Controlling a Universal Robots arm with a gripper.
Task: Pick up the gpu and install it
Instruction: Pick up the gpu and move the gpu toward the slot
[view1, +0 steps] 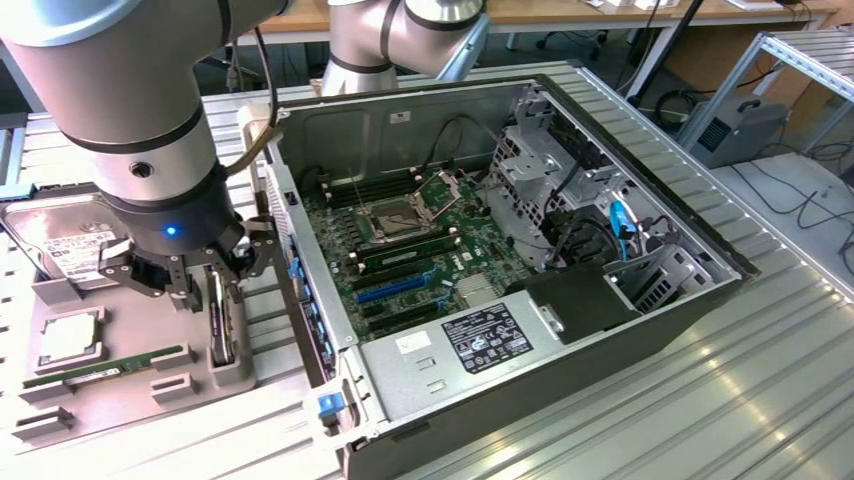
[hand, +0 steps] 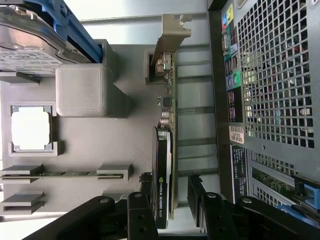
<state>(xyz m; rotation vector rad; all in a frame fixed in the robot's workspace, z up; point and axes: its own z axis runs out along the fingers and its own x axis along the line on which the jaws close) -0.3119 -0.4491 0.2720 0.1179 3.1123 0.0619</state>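
The gpu (hand: 162, 170) stands on its long edge in a slot of the grey parts tray (hand: 100, 135). Its silvery bracket (hand: 170, 30) is at the end away from the gripper, and the open computer case (hand: 270, 75) is just beside it. The gripper (hand: 170, 197) straddles the card's near end with its jaws partly open — it holds nothing.

For a clean grasp you would likely want the card centred between the fingers (hand: 140, 210), since one looks nearer the black shroud than the other. The pads probably belong on the shroud's flat face, not on bare board.

The wrist view gives you that gap and the bracket. The exterior view gives you the motherboard (view1: 414, 250) inside the case — plus the hard drive (view1: 60, 250) and memory stick (view1: 107, 367) on the tray.
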